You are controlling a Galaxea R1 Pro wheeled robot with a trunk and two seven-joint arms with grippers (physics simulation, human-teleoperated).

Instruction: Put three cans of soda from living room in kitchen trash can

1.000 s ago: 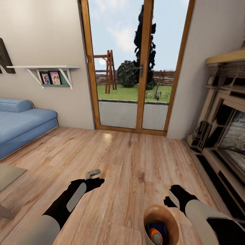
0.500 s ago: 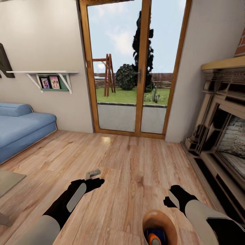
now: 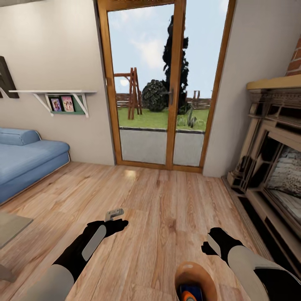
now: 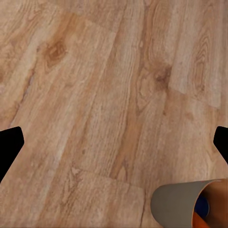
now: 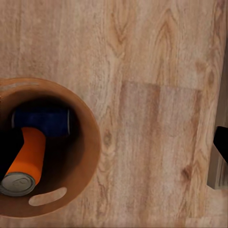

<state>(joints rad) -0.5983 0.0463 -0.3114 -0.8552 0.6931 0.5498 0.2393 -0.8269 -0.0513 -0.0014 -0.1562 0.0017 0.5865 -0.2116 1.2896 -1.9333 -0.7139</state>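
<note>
Whole head view has shifted since a second ago: camera or base moving, scene things static. Small round grey bucket with glossy brown inside [image 5: 47, 147] stands on the living-room floor holding a blue soda can [image 5: 42, 121] and an orange soda can [image 5: 26, 164]; third can unseen. Left gripper [image 3: 113, 215] empty, spread wide; right gripper [image 3: 207, 244] opening unclear. Judgement: transit underway, kitchen delivery pending

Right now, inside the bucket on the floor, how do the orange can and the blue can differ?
The orange soda can lies slanted, its silvery top facing the rim of the light grey, brown-lined bucket; the dark blue soda can lies crosswise beyond it, deeper in shadow, with no top showing. The orange one shows nearly whole; the blue one is partly covered by it. Both lie on their sides in the bucket, touching.
</note>
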